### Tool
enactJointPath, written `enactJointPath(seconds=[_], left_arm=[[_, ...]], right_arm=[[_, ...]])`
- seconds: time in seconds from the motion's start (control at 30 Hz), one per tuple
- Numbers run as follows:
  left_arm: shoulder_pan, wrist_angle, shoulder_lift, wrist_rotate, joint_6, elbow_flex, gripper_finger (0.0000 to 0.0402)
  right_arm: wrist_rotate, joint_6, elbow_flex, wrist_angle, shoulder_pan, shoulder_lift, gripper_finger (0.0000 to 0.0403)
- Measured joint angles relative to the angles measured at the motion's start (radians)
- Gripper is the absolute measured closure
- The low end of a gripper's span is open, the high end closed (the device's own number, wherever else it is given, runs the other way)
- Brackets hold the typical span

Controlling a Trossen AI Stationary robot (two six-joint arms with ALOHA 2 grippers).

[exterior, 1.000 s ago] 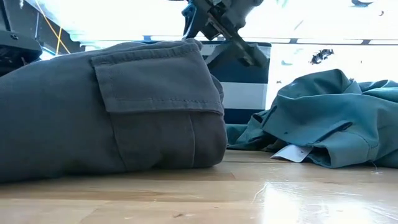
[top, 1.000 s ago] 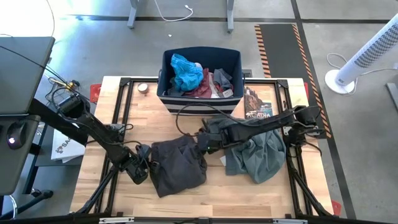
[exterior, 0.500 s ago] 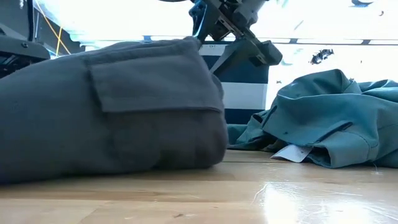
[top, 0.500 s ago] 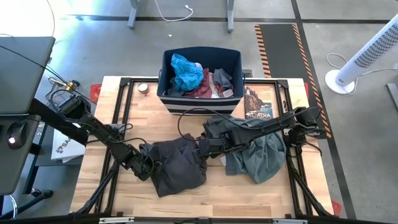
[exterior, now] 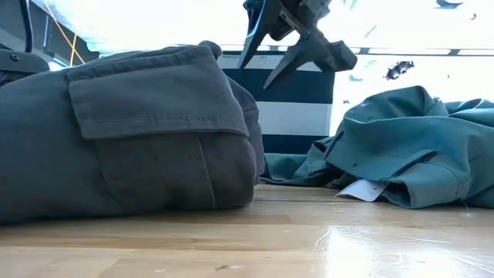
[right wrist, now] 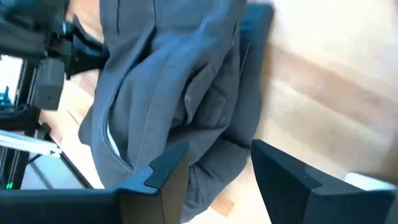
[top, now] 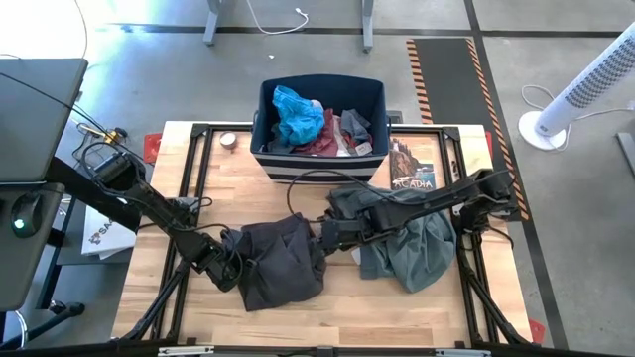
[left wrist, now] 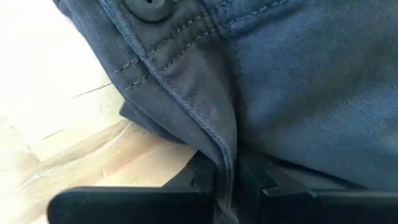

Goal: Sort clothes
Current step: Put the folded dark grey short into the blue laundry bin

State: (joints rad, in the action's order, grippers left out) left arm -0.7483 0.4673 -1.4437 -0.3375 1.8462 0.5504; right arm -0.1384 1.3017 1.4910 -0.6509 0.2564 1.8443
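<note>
Trousers (top: 281,261) lie bunched in the middle of the table (top: 337,307). The left gripper (left wrist: 227,180) pinches their edge tight. The right gripper (exterior: 287,48) hangs open just beside them. Lift slowly, so the cloth does not slip out.

Dark grey-brown trousers (top: 281,260) are bunched at the near-centre tabletop, cargo pocket showing. A grey-green shirt (top: 409,245) is crumpled to their right. Blue (top: 297,114) and maroon (top: 322,142) pieces are piled farther back.

Matt twill trousers (top: 281,263), glossy wood table (top: 397,307)
</note>
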Motion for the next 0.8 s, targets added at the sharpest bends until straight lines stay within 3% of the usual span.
enactJointPath(seconds=[0.43,0.8], left_arm=[[0.009,-0.013,0.044,-0.099,-0.120,0.129,0.0387],[0.009,-0.027,0.194,-0.211,-0.176,0.189,0.0387]], right_arm=[[-0.228,-0.002,0.000,-0.075,0.006,-0.175,0.0234],[-0.316,-0.036,0.000,-0.079,0.006,-0.284,0.0234]])
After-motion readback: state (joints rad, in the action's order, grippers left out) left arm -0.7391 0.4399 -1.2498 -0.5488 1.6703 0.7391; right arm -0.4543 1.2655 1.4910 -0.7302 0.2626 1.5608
